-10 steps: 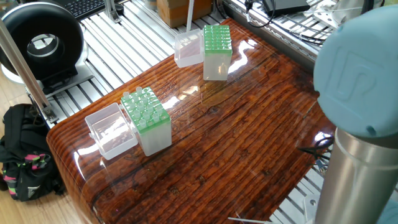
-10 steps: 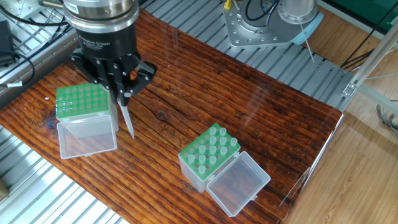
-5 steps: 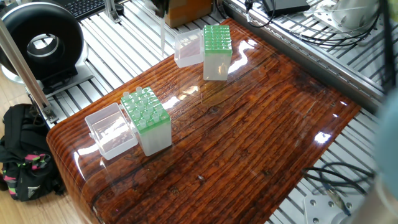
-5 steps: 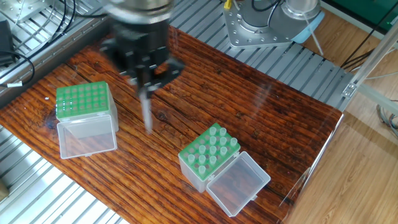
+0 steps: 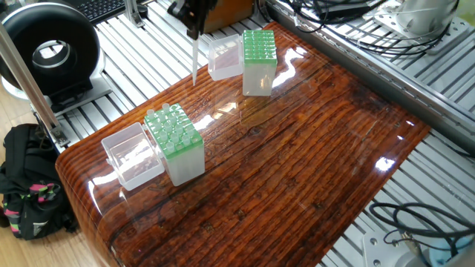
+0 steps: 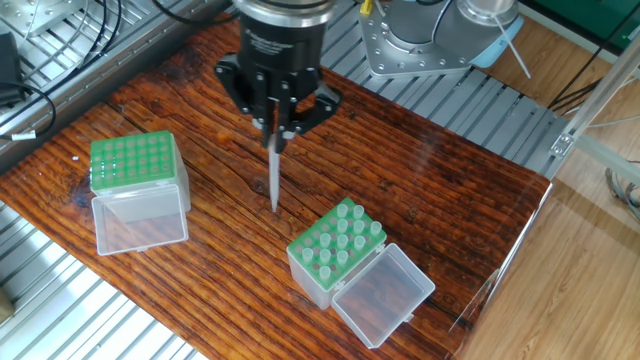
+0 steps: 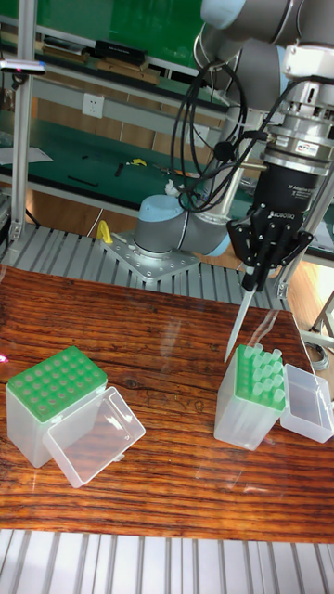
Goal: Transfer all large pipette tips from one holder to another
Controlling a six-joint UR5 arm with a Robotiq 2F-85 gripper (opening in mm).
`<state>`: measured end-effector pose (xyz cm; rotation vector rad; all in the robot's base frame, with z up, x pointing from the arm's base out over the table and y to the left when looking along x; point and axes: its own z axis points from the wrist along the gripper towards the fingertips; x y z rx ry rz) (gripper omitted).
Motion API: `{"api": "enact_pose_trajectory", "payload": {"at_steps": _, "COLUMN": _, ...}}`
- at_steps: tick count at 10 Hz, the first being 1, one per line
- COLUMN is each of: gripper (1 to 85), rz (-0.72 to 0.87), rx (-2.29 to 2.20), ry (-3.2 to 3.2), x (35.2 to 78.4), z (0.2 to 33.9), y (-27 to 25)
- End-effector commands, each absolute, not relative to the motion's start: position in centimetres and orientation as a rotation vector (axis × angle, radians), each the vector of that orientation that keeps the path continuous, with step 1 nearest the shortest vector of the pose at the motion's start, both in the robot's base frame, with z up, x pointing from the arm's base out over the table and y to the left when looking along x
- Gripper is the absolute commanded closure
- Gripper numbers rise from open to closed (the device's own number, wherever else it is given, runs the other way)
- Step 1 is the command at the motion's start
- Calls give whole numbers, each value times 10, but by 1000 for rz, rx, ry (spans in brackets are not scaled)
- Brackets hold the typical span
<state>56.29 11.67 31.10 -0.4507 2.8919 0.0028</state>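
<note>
1. Right, I have the gripper [image 6: 279, 128] pinched on one large pipette tip [image 6: 274, 180], its fingers [image 7: 263, 257] closed on the wide top end so the tip hangs point down over the wooden table [image 6: 420, 190].
2. In the other fixed view the held tip's point sits above bare wood between the two racks, nearer the full rack [image 6: 336, 248] than the empty-looking one [image 6: 133, 163].
3. In the tall fixed view the tip [image 7: 237, 326] hangs slightly tilted, its point just left of the right-hand rack [image 7: 250, 394] and above its top edge; I cannot tell whether it touches.
4. That rack carries the remaining large pipette tips [image 6: 340, 236] standing in its green grid, with its clear lid [image 6: 384, 294] hinged open on the right side.
5. The other rack [image 7: 51, 401], on the left in the tall view, shows a green grid of holes; its clear lid [image 7: 93, 436] hangs open against its side.
6. In one fixed view the held tip [image 5: 194, 61] appears at the far edge of the table, beside the far rack's open lid [image 5: 223, 57].
</note>
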Motion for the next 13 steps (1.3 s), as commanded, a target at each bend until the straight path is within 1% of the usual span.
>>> {"api": "enact_pose_trajectory", "payload": {"at_steps": 1, "gripper": 847, "rz": 56, "rx": -519, "ry": 2871, "x": 557, "z": 311, "y": 130}}
{"api": "enact_pose_trajectory", "payload": {"at_steps": 2, "gripper": 847, "rz": 76, "rx": -502, "ry": 2867, "x": 558, "z": 312, "y": 134}}
{"api": "enact_pose_trajectory", "payload": {"at_steps": 4, "gripper": 847, "rz": 24, "rx": -421, "ry": 2839, "x": 539, "z": 302, "y": 149}}
{"api": "enact_pose_trajectory", "payload": {"at_steps": 5, "gripper": 847, "rz": 15, "rx": -403, "ry": 2823, "x": 537, "z": 297, "y": 154}}
{"api": "enact_pose_trajectory", "payload": {"at_steps": 7, "gripper": 847, "rz": 20, "rx": -399, "ry": 2814, "x": 539, "z": 292, "y": 156}}
{"api": "enact_pose_trajectory", "payload": {"at_steps": 10, "gripper": 847, "rz": 68, "rx": -379, "ry": 2806, "x": 546, "z": 298, "y": 168}}
{"api": "enact_pose_trajectory", "payload": {"at_steps": 13, "gripper": 847, "rz": 38, "rx": -365, "ry": 2809, "x": 550, "z": 288, "y": 171}}
